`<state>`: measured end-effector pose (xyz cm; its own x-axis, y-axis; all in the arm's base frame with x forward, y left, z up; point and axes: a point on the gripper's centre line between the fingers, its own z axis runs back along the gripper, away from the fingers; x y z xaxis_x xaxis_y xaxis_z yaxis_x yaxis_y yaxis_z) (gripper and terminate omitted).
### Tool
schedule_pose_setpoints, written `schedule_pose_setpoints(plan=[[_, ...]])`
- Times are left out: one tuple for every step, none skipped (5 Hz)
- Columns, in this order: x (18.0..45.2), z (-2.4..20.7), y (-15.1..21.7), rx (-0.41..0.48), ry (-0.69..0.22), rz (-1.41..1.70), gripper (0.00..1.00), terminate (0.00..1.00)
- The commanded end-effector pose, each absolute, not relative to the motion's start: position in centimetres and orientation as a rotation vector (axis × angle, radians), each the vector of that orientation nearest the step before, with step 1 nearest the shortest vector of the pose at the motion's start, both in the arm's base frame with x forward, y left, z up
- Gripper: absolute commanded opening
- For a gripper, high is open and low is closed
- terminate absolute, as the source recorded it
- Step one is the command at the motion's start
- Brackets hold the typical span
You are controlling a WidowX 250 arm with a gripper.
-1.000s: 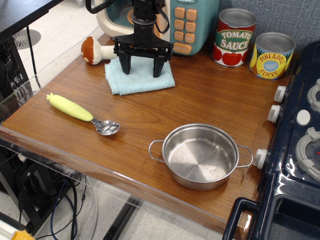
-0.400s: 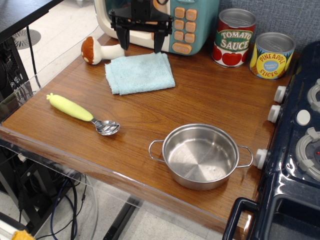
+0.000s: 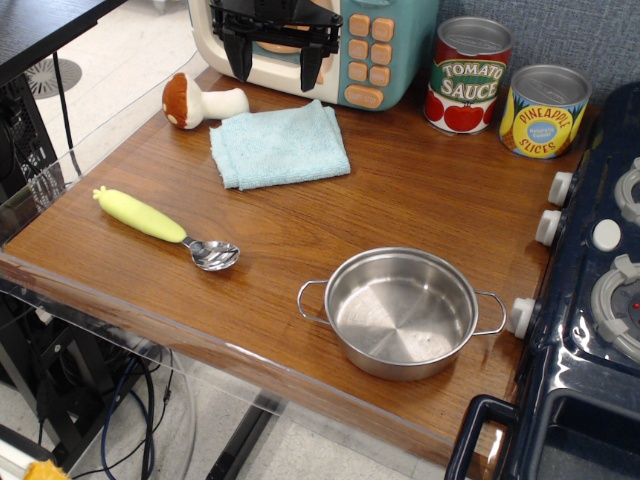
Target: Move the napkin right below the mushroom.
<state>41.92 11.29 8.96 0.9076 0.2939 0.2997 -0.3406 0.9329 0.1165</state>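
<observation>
Claw [image 3: 271, 68] hangs at top edge, fingers [image 3: 241, 62] spread apart, pointing down (holding nothing).

A play kitchen, probably in a lab: toy stove [image 3: 590, 300] at the counter's [image 3: 420, 200] right edge, toy cans [image 3: 470, 75] at its back, cables [image 3: 90, 400] underneath.

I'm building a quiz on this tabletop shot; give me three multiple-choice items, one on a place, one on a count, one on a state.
1. Where does the napkin lie relative to the mushroom?
A. Right of it, slightly nearer the camera
B. Inside the pot
C. Under the spoon

2. How many cans stand at the back?
A. One
B. Two
C. Four

3. How is the gripper?
A. Shut on the napkin
B. Open, raised, holding nothing
C. Shut on the spoon

Answers: 1 A, the cloth lies beside the stem; 2 B, tomato sauce can and pineapple slices can; 3 B, fingers apart above the table.
</observation>
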Motion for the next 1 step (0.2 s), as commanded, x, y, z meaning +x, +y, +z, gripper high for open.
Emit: schedule_pose_setpoints(plan=[[41.24, 12.11, 11.44, 0.176, -0.356, 0.340, 1.00, 1.00]])
